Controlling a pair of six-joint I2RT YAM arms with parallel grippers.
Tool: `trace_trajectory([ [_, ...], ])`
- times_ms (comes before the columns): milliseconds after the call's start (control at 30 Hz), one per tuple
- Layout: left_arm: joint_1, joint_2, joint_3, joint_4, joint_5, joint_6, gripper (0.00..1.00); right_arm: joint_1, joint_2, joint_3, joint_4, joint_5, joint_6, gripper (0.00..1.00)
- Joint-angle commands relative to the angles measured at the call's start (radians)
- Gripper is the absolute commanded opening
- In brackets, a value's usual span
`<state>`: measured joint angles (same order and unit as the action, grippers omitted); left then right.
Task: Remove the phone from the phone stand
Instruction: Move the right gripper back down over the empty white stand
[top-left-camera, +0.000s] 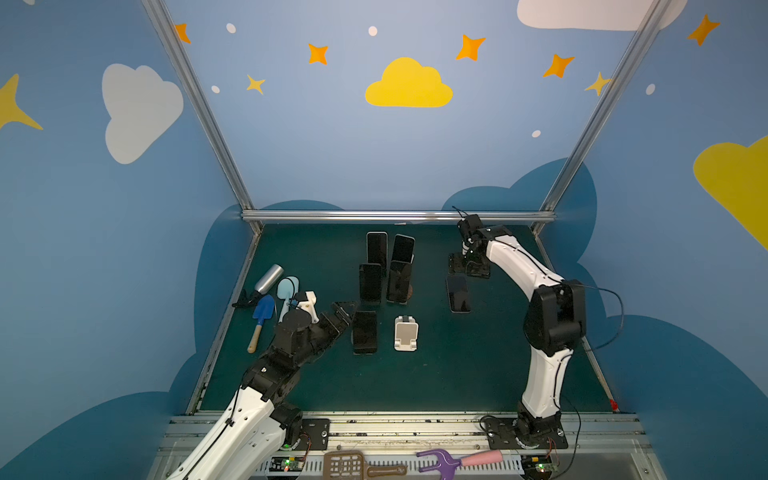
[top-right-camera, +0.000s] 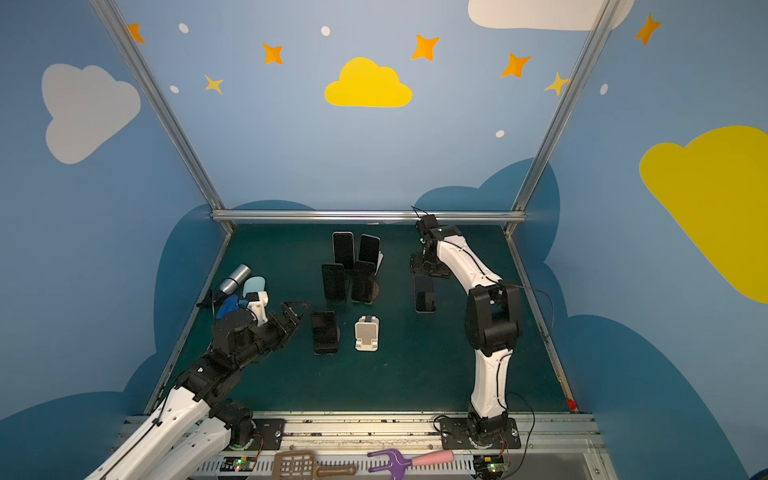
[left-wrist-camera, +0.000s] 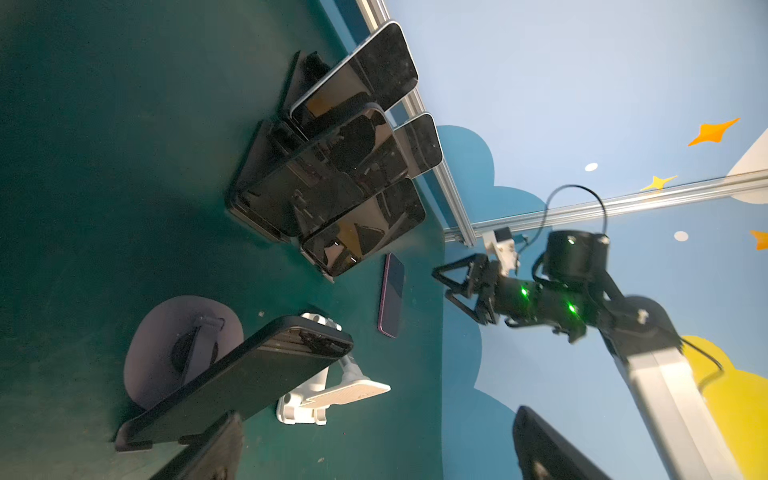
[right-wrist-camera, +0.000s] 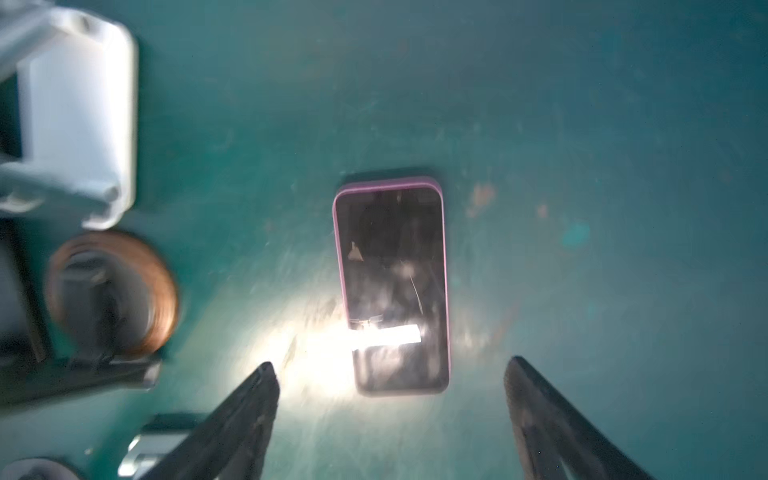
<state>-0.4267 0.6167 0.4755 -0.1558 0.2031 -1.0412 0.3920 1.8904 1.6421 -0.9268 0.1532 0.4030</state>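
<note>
Right gripper (right-wrist-camera: 390, 365) hangs empty, jaws spread wide, over the pink-cased phone (right-wrist-camera: 390, 282) lying flat on the mat (right-wrist-camera: 582, 124), evidently off the vacant white phone stand (top-left-camera: 406, 332) nearby.

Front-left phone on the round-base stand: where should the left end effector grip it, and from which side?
Pinch the phone across its long edges, upper half, from above. It leans back on the stand with its bottom edge apparently in the lip, so the top is free and it should lift up and out.
</note>
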Motion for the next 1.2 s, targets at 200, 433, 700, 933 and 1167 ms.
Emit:
trace_trajectory([
  [200, -0.003, -0.118, -0.095, -0.039, -0.100, -0.034, 1.00, 0.497, -0.587, -0.632, 0.443, 0.270, 0.269, 0.87],
  [433, -0.001, -0.127, -0.103, -0.053, -0.085, -0.037, 1.00, 0.719, -0.517, -0.670, 0.540, 0.391, 0.395, 0.90],
  [700, -0.001, -0.166, -0.141, -0.034, -0.079, -0.072, 1.00, 0.742, -0.327, -0.542, 0.491, 0.363, 0.441, 0.90],
  [933, -0.002, -0.185, -0.148, -0.041, -0.090, -0.068, 1.00, 0.742, -0.231, -0.531, 0.511, 0.333, 0.487, 0.90],
  [1167, -0.002, -0.194, -0.159, -0.034, -0.091, -0.073, 1.00, 0.743, -0.163, -0.517, 0.503, 0.367, 0.545, 0.90],
])
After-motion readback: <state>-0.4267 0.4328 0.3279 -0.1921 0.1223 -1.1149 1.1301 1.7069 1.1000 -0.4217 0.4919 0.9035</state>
